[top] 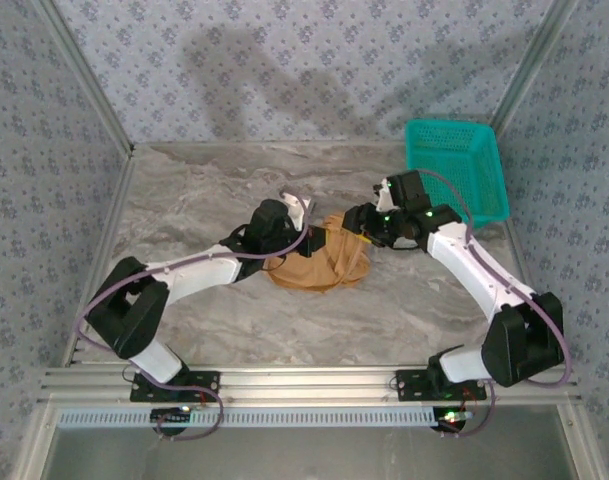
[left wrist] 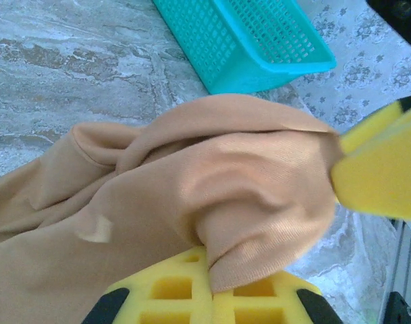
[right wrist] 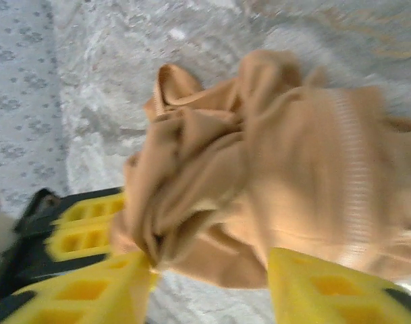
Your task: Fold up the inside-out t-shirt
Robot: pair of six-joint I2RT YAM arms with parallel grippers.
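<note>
Two robot arms are meeting over the middle of the grey marble-patterned desk (top: 204, 190), where the tan, short-sleeved cloth t-shirt (top: 319, 268) is lying in a crumpled heap between them. The left arm's jaws are clenching a fold of the t-shirt. In the left wrist view its yellow foam pads (left wrist: 171, 293) are pressing together side by side, and a rounded bulge of the tan cloth (left wrist: 212, 182) is rising out of the seam between them. A small pale patch (left wrist: 95, 229) is showing on the fabric to the left of that fold.

The right arm's jaws are standing apart, released. In the right wrist view its two yellow pads (right wrist: 326, 290) are sitting at the bottom corners with a gap between them. The bunched t-shirt (right wrist: 272, 169) is hanging into that gap and touching the left-hand pad; the picture is too blurred to tell whether it is touching the other. A ribbed seam band (right wrist: 350, 175) is running down the cloth on the right side.

A teal plastic mesh basket (top: 449, 125) is sitting at the far right corner of the desk, well apart from the t-shirt.
</note>
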